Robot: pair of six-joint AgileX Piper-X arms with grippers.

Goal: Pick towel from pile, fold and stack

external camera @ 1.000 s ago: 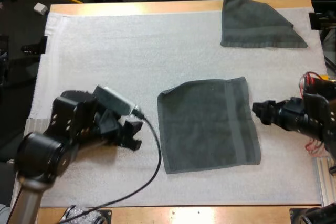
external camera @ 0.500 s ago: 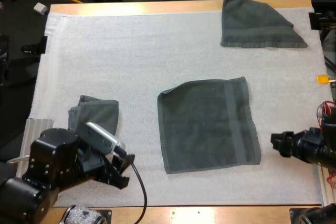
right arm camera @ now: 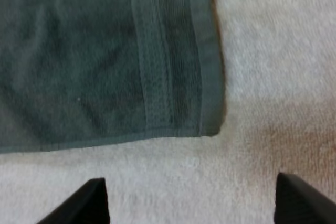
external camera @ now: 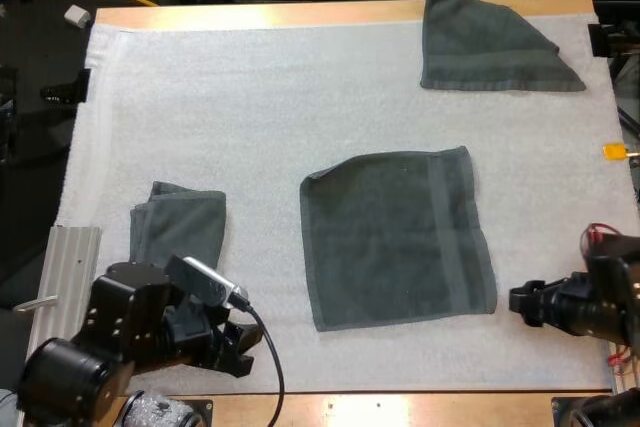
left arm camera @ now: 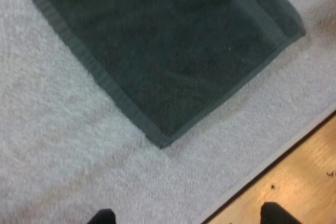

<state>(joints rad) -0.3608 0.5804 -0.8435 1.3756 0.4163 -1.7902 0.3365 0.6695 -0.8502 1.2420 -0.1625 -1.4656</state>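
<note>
From above, a white mat (external camera: 300, 97) covers the desk (external camera: 300, 15), and three grey-green towels lie on it. The flat towel (external camera: 400, 237) is spread open at the centre of the frame. The folded towel (external camera: 178, 227) sits at the lower left, and the far towel (external camera: 490, 42) lies in a rough triangle at the upper right, its top on the desk's far edge. The left claw (external camera: 243, 350) is at the lower left, just below the folded towel and left of the flat one, over bare mat. Its jaws are apart and hold nothing. The right claw (external camera: 518, 305) is at the lower right, just beside the flat towel's near right corner, apart from the cloth. In the left wrist view, two black fingertips (left arm camera: 102, 216) stand wide apart and empty over mat, near a corner of the flat towel and the desk's wooden edge. In the right wrist view, the fingers (right arm camera: 89, 201) are also spread wide with nothing between them, over mat just short of the flat towel's banded corner, not touching it.
</note>
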